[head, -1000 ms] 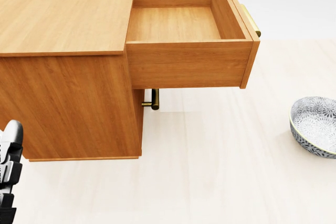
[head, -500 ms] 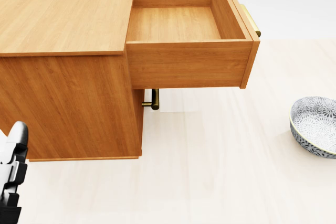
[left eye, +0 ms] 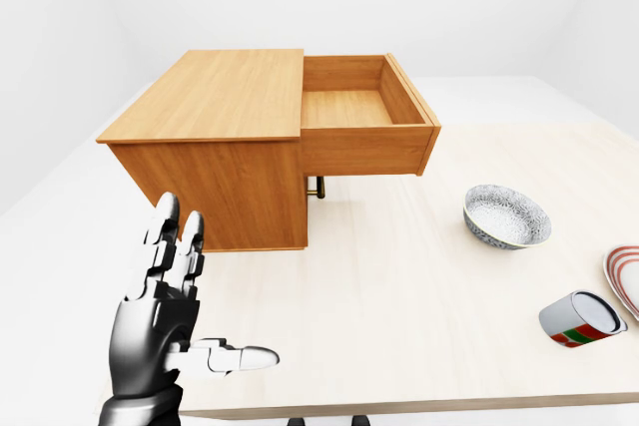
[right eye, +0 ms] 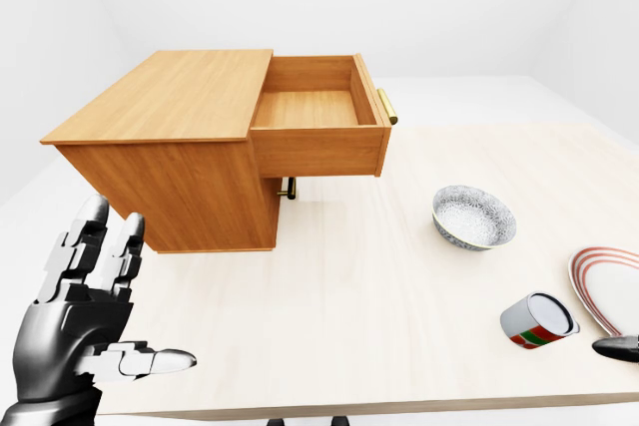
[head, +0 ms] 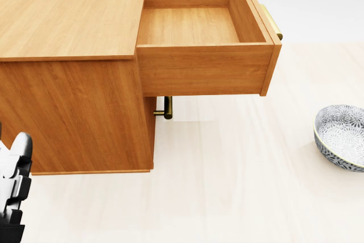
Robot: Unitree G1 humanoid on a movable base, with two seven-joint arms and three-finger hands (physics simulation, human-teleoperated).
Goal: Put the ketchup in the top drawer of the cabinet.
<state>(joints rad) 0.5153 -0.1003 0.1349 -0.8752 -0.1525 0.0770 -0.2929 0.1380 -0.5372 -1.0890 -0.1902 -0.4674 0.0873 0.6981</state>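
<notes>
Top drawer (left eye: 351, 107) of light-brown wooden cabinet (left eye: 215, 162) pulled out, empty. Ketchup on the table at the right, in front of the bowl. Grey metallic left hand (left eye: 165, 321) low-left, fingers (left eye: 172, 241) spread wide, holding nothing. Right hand's state impossible to tell. Thing to grab: red-and-green tin (right eye: 537, 321).

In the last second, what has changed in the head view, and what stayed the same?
Only the left hand moved: at the view's bottom left edge it drifted slightly right and down. It is open and holds nothing. The cabinet, its open, empty drawer and the bowl stayed where they were, so the camera did not move either.
</notes>
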